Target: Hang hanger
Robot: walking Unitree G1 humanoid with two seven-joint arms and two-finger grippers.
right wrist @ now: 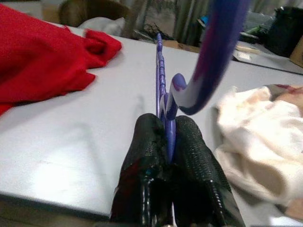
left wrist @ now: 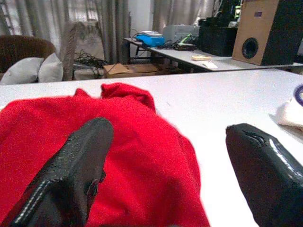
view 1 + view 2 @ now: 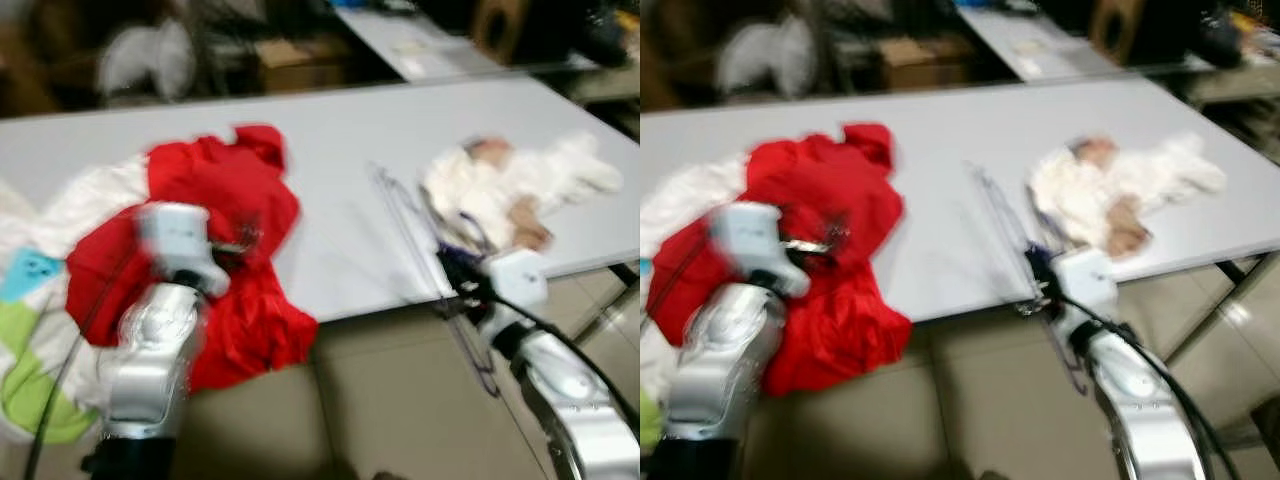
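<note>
Here, at the robot's far left, a heap of white cloth with green and light-blue patches [image 3: 30,330] spills over the edge of the long grey table [image 3: 340,150]. Just right of it lies a crumpled red garment [image 3: 225,220], part of it drooping past the table's near edge. The left gripper [image 2: 165,161] hovers over this red cloth, its two black fingers [image 2: 80,165] spread wide apart with nothing between them. Further right, the purple hanger [image 1: 163,90] stretches across bare tabletop, well apart from the red garment. The right gripper [image 1: 169,142] sits at the table's near edge, its fingers pressed together on the hanger's thin frame, the curved hook rising above them. To the right of the hanger, a rumpled cream garment [image 3: 520,185] lies on the table, close beside the hanger's frame.
</note>
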